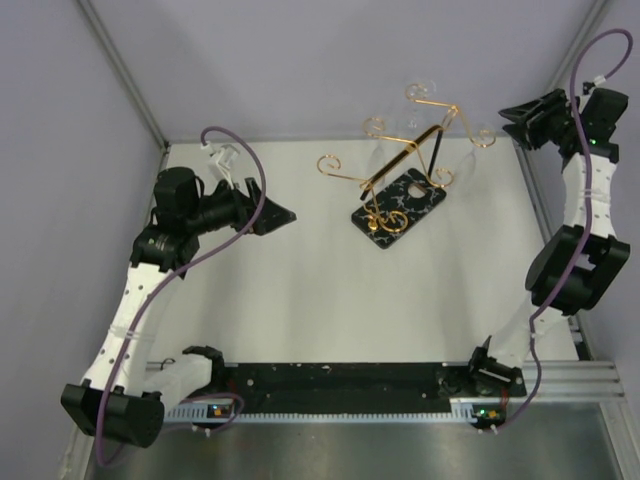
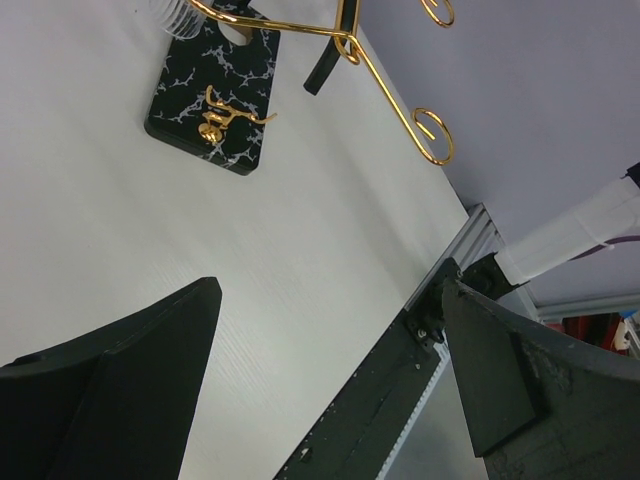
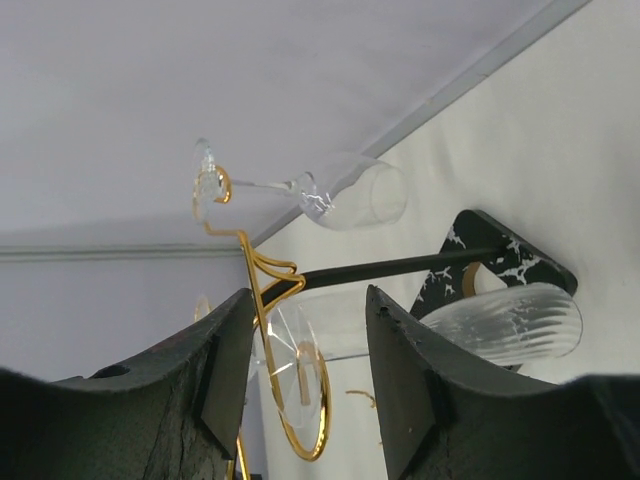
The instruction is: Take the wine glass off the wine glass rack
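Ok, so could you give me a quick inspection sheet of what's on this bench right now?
Surface: white table, no spills seen.
Job's things: rack upright towards the back; glasses hanging on it.
Clutter: nothing seen.
Tools: left tool open, left of the rack; right tool half open, facing the glasses.
Cables: purple cable loops off each arm, apart from the rack.
Surroundings: plain walls, metal frame.
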Available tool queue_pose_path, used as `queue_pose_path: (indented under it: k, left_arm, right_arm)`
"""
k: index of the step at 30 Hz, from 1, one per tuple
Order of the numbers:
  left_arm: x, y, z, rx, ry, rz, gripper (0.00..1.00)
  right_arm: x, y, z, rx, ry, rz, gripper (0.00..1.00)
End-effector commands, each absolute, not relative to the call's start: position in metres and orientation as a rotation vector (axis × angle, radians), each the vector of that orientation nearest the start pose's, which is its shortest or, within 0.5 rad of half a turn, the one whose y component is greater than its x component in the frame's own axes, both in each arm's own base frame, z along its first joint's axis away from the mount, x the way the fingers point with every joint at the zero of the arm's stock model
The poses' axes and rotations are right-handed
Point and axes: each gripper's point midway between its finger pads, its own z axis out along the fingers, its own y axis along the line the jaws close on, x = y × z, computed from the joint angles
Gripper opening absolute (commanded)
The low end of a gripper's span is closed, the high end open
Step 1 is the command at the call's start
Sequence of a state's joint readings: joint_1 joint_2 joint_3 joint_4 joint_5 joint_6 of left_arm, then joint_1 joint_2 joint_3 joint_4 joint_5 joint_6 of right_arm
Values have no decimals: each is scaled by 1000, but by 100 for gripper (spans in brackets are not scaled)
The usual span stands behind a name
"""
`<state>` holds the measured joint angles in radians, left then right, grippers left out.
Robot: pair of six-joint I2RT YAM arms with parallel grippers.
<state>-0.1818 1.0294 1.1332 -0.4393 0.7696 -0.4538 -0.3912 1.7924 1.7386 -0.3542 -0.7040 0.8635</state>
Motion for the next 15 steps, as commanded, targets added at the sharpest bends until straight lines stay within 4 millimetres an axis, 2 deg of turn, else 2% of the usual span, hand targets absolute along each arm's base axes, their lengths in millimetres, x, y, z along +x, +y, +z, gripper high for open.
queue_pose_path:
  k: [1, 7, 15]
  left_arm:
    - [255, -186, 331, 329, 1927, -1151, 97]
    - [256, -186, 330, 323, 1933, -1146, 97]
    - [257, -186, 326, 317, 1942, -1145, 97]
  right_arm:
    - [512, -53, 350, 580, 1802, 1095, 48]
    - [519, -45, 345, 538, 1801, 1226, 47]
    - [514, -31, 346, 467, 1771, 1399, 45]
